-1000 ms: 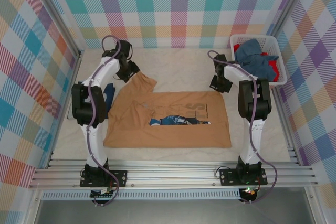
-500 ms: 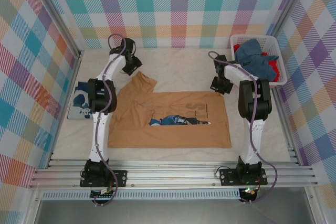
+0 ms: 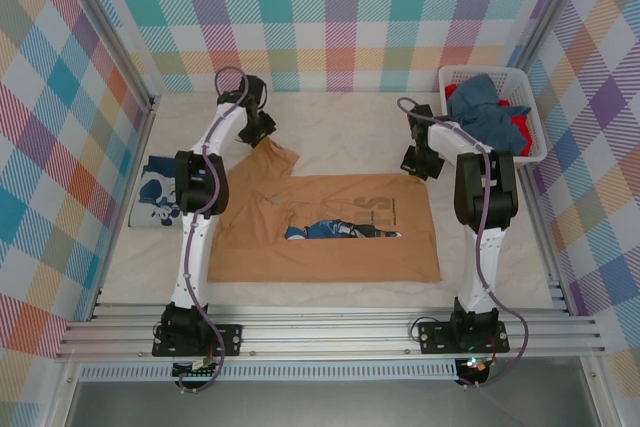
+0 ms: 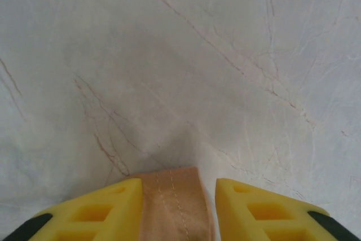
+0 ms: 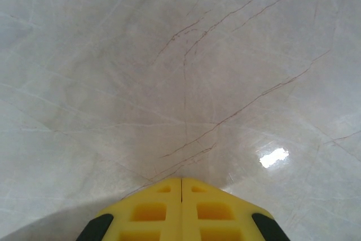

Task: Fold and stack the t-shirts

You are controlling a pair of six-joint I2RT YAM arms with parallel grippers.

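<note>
Now the left hand (image 4: 179, 190) is open, fingers either side of the tan shirt (image 3: 330, 242) sleeve tip; right hand (image 5: 181, 183) closed on the shirt's far right corner

You can pass freely over the bare table (image 3: 340, 127) along the far strip and the near edge — the tan t-shirt (image 3: 330, 252) covers the middle, the navy t-shirt (image 3: 153, 199) lies at the left edge, and the white basket (image 3: 533, 107) fills the far-right corner.
</note>
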